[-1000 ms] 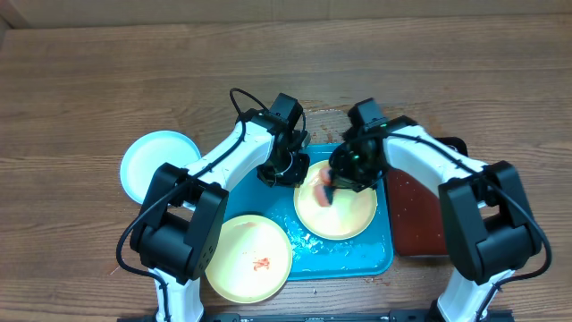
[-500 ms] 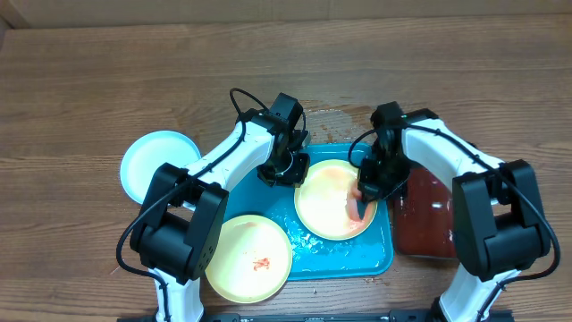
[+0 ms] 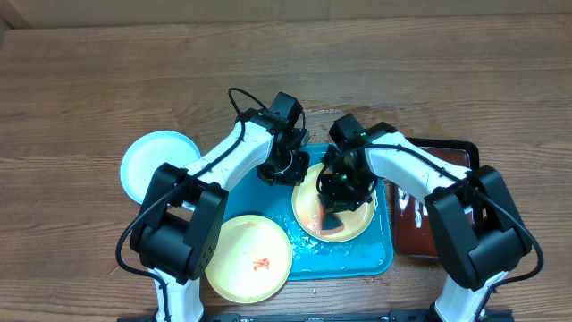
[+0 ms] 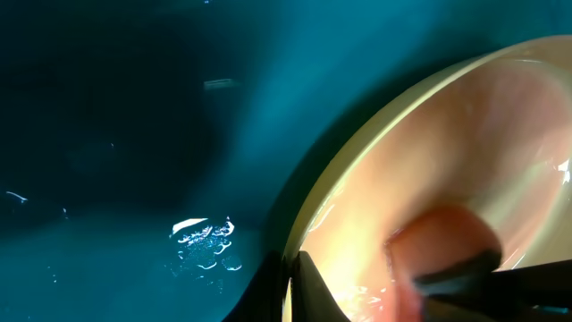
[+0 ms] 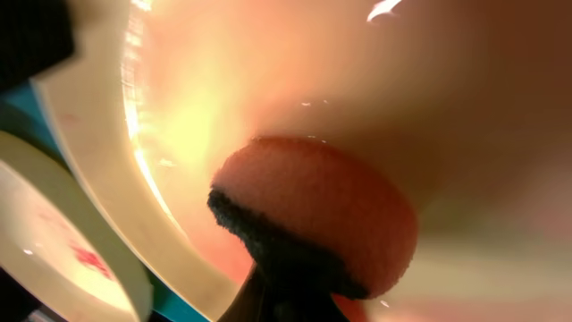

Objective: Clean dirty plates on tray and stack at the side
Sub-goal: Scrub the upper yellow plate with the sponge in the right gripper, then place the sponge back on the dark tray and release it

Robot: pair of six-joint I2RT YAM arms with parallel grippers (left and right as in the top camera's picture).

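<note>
Overhead: left gripper clamps yellow plate rim; right gripper clenches sponge on plate, in tray.

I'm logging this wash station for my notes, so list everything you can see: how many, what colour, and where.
table: one, brown wood, under everything
blue tray: one, turquoise, middle of the table
red tray: one, dark red with a black rim, right of the blue tray
centre plate: one, pale yellow-green, on the blue tray
smeared plate: one, pale yellow-green with a red smear, overlapping the blue tray's near-left corner
blue plate: one, pale blue, on the table at left
sponge: one, orange-red with dark backing, pressed on the centre plate
left hand: one, black, shut on the centre plate's rim
right hand: one, black, shut on the sponge
</note>
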